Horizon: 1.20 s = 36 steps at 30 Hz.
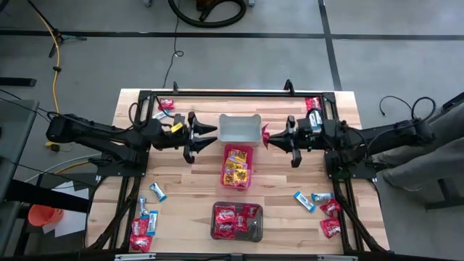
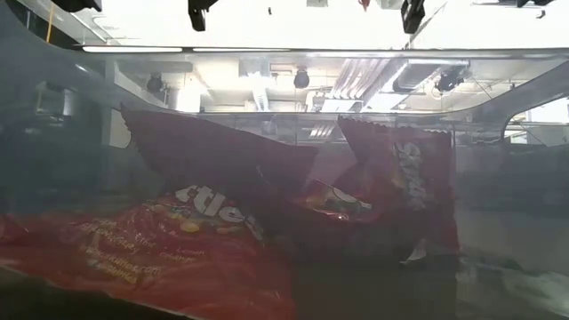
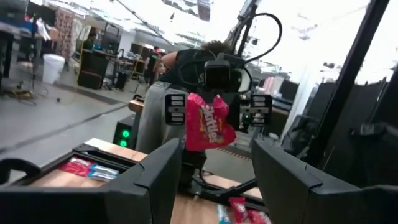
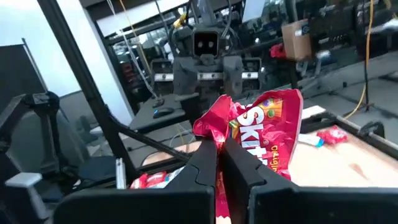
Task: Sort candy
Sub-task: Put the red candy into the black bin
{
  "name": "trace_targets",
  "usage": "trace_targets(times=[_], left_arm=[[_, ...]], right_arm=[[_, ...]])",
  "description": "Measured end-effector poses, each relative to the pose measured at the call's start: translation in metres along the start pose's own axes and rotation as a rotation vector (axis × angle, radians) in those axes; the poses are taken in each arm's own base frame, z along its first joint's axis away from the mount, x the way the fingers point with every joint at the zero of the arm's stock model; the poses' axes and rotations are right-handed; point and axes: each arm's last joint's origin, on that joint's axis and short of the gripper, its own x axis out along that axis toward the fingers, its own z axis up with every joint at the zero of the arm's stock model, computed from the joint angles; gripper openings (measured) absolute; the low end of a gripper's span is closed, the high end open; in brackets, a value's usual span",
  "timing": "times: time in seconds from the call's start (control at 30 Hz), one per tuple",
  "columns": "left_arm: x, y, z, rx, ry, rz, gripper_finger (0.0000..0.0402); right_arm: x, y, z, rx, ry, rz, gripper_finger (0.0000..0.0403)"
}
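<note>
Candy is scattered at the table corners, and one red packet [image 4: 264, 134] is pinched between the closed fingers of the right gripper [image 1: 270, 138], held above the wood just beside the grey bin [image 1: 239, 127]. The left gripper [image 1: 210, 137] is held with fingers spread and empty on the grey bin's other side. Yellow packets are seen in the pink bin [image 1: 237, 165], red ones in the dark bin [image 1: 237, 221].

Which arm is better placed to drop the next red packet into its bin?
The right. Its hand is already shut on a red packet, held up beside the grey bin. The bin of red packets lies nearer the table's front edge. The left hand is open and empty.
</note>
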Motion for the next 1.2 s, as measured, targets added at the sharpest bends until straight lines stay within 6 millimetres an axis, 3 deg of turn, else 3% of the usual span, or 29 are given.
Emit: trace_targets(times=[0.23, 0.57, 0.73, 0.97, 1.2], left_arm=[[-0.001, -0.005, -0.002, 0.068, 0.009, -0.011, 0.0184], [0.0, -0.002, -0.003, 0.074, 0.024, 0.002, 0.0184], [0.0, -0.002, -0.004, 0.076, 0.034, 0.007, 0.0184], [0.0, 0.0, -0.004, 0.07, 0.032, 0.018, 0.0184], [0.0, 0.001, -0.003, 0.049, 0.03, 0.024, 0.0184]], right_arm=[[0.014, 0.002, -0.008, -0.016, -0.008, 0.006, 0.0], [0.016, 0.001, -0.011, -0.006, 0.001, 0.001, 0.0], [0.016, 0.007, -0.012, 0.141, 0.031, 0.079, 0.0], [0.033, 0.059, -0.041, 0.294, 0.273, 0.24, 0.0], [0.08, 0.128, -0.078, 0.162, 0.731, 0.368, 0.0]])
